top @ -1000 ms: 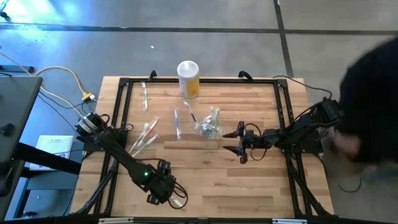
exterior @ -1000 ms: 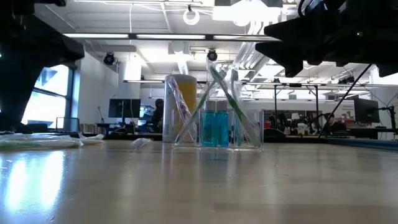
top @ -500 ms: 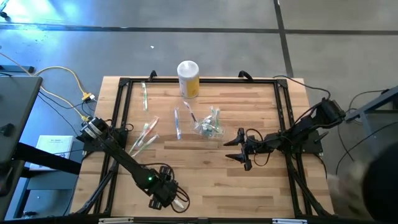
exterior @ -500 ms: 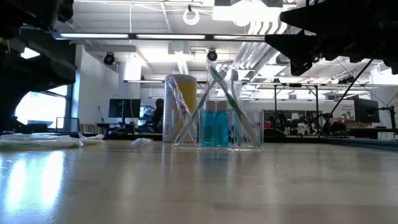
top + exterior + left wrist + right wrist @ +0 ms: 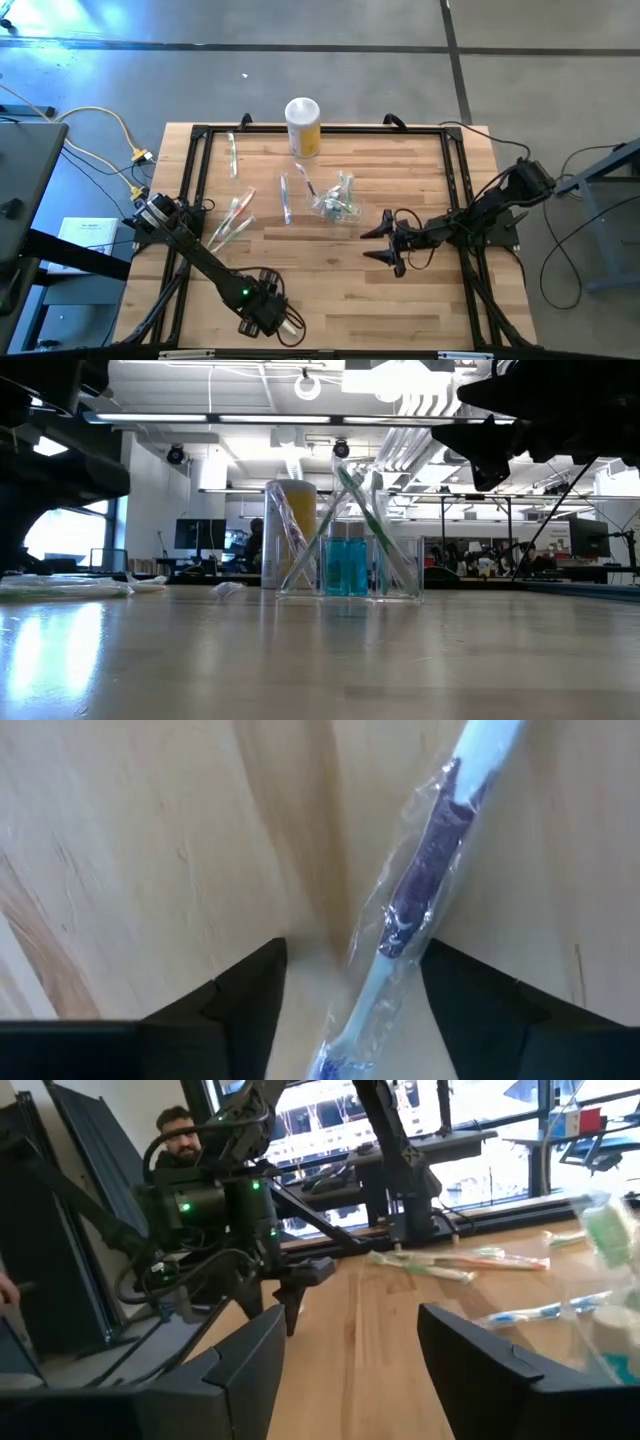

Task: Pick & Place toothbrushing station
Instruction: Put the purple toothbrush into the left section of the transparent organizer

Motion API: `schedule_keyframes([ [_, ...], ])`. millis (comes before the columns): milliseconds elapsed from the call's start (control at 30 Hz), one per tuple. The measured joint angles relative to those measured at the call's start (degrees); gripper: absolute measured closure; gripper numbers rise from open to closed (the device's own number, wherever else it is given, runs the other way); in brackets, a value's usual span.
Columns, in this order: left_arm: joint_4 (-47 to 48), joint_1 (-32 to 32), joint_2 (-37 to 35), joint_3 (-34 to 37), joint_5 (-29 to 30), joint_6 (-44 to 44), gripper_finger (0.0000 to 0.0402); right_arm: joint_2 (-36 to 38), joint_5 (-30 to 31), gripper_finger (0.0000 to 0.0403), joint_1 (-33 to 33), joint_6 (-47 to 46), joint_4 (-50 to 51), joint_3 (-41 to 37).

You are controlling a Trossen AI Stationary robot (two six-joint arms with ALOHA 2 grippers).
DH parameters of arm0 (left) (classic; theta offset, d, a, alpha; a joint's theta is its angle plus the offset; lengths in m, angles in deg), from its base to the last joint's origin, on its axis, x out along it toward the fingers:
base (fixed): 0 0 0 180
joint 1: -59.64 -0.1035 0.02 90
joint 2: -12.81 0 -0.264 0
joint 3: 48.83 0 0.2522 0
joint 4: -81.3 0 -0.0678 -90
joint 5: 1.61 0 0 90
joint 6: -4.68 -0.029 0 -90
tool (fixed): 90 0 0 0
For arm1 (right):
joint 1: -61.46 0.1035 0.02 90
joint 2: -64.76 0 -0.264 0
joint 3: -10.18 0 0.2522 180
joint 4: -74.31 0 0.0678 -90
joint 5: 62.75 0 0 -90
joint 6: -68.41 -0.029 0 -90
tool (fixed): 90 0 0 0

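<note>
The clear plastic holder (image 5: 335, 205) stands on its base on the table's middle, with green and teal toothbrushes leaning in it; it also shows in the low view (image 5: 350, 565). My left gripper (image 5: 350, 990) is at the table's near edge (image 5: 265, 315), pointing down. It is open, with a finger on either side of a clear-wrapped blue-and-purple toothbrush (image 5: 420, 870) that lies flat on the wood. My right gripper (image 5: 385, 248) is open and empty, hovering just near and right of the holder.
A white-topped yellow canister (image 5: 303, 125) stands at the far edge behind the holder. Loose wrapped toothbrushes lie left of the holder (image 5: 235, 215), (image 5: 285, 198) and at the far left (image 5: 233, 155). A person (image 5: 180, 1130) shows beyond the table. Black frame rails (image 5: 195, 190) border the table.
My right gripper has moved a little toward the table's near edge, away from the holder, and turned slightly. My left gripper has lowered to the toothbrush. A person at the table's right side has left the high view.
</note>
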State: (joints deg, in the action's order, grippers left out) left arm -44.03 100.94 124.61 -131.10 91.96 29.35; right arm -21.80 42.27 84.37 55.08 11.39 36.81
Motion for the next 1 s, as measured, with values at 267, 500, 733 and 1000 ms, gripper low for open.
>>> schedule_keyframes([
  [267,1.8,0.1,0.1,-0.4,0.5,-8.9,0.0337,0.0,-0.2,0.0183,0.0,-3.9,-0.1,0.0],
  [500,12.3,0.1,0.4,-2.7,4.9,-14.3,0.0393,0.0,-2.0,0.0183,0.0,-4.4,-0.3,0.0],
  [733,34.2,-0.1,0.8,-13.4,27.4,-17.2,0.0401,0.0,-8.0,0.0183,-0.7,-2.7,-5.1,0.0],
  [1000,44.7,-0.5,0.5,-22.7,58.4,-27.0,0.0401,0.0,-18.1,0.0183,-3.8,-11.6,-5.3,5.8],
])
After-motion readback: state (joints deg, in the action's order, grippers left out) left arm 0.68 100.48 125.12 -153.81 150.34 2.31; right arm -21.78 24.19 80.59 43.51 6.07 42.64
